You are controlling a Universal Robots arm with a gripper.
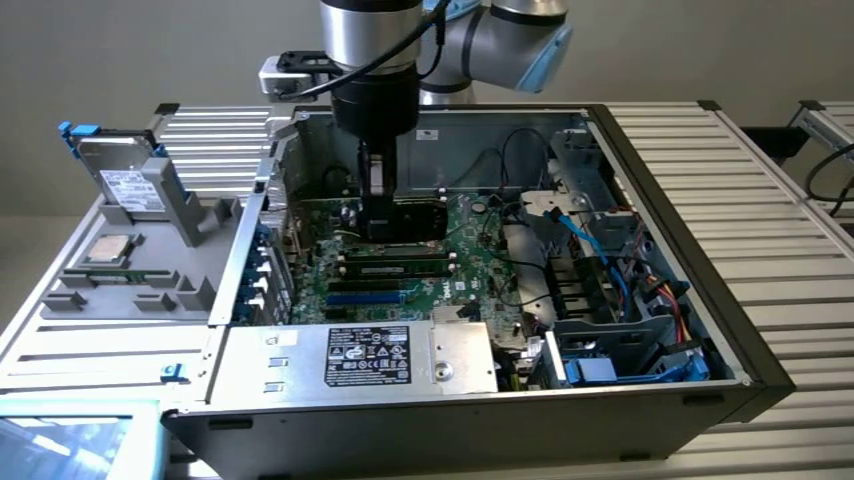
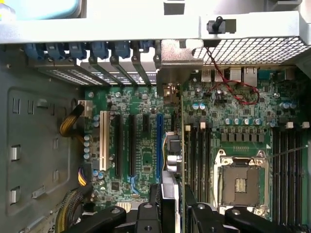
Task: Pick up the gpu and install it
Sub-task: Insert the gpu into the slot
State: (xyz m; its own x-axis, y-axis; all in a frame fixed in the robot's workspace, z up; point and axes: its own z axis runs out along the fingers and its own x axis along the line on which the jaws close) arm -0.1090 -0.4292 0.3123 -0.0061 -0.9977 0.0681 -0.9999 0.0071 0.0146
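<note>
As the tool (image 2: 170, 211) grips the gpu (image 2: 171, 151), its edge overhangs motherboard slots (image 2: 131, 145).

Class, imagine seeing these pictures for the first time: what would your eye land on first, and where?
The robot arm reaches down into the open computer case mid-scene, its gripper shut on the gpu, held on edge above the green motherboard. On the grey tray at the exterior view's left stands a silver hard drive.

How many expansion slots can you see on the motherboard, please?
5, side by side: a white slot, two long black slots, a short black slot, a blue slot beside the gpu, which may hide more.
</note>
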